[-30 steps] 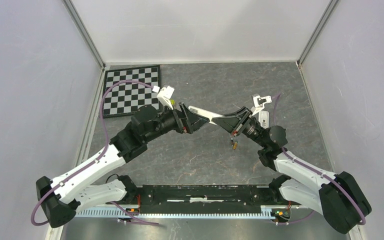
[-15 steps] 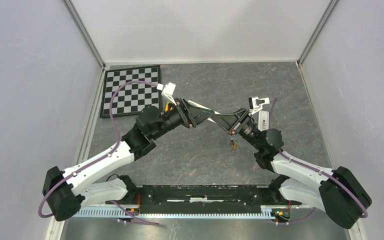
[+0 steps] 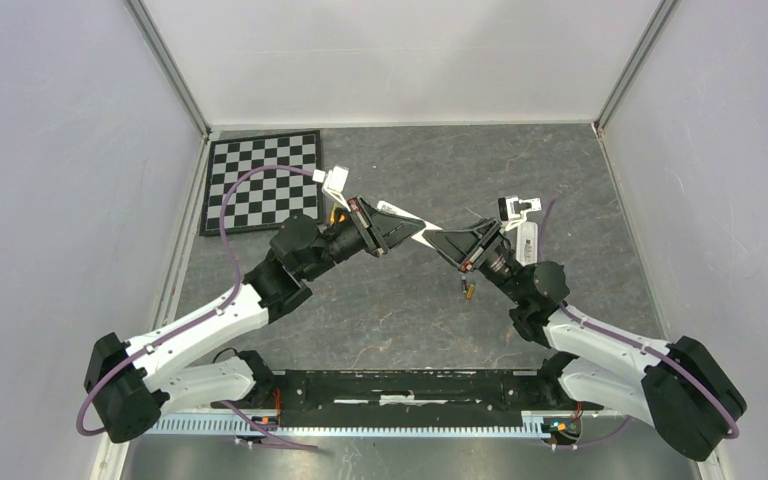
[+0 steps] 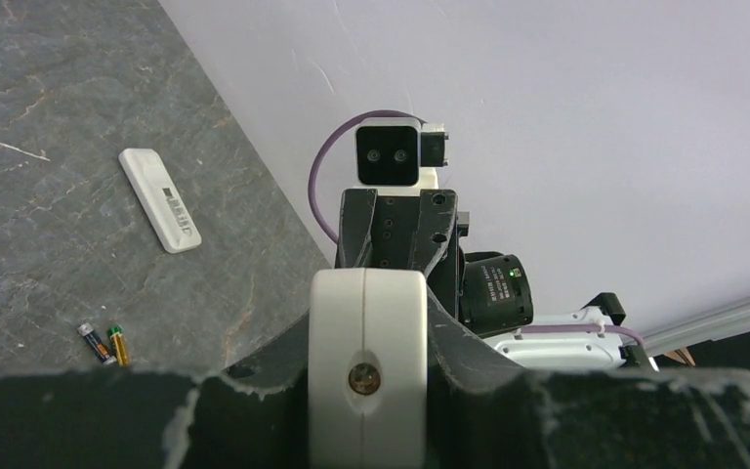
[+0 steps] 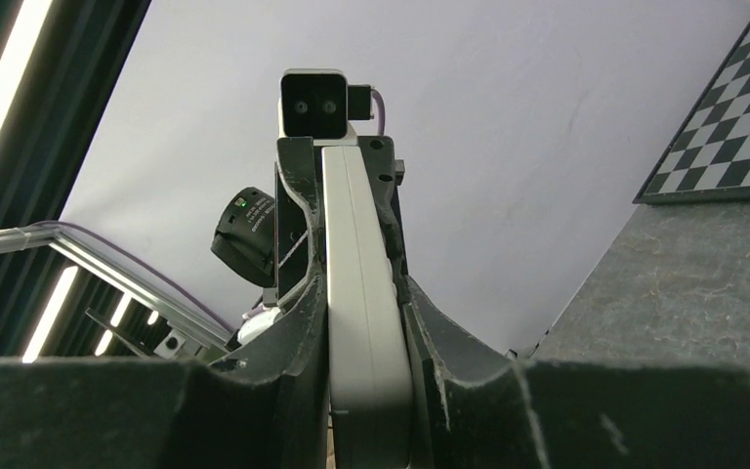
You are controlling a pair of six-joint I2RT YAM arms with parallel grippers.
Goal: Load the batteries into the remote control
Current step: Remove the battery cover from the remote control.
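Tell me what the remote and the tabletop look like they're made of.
The remote: probably white plastic, smooth and matte, with a moulded seam and an infrared LED at its end. The tabletop: dark grey with pale veins, like stone or stone-print laminate; which one is unclear.

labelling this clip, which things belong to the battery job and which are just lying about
Job:
remote control, held above the table
batteries, on the table

Lying about:
checkerboard
white flat strip near the batteries, possibly the remote's cover
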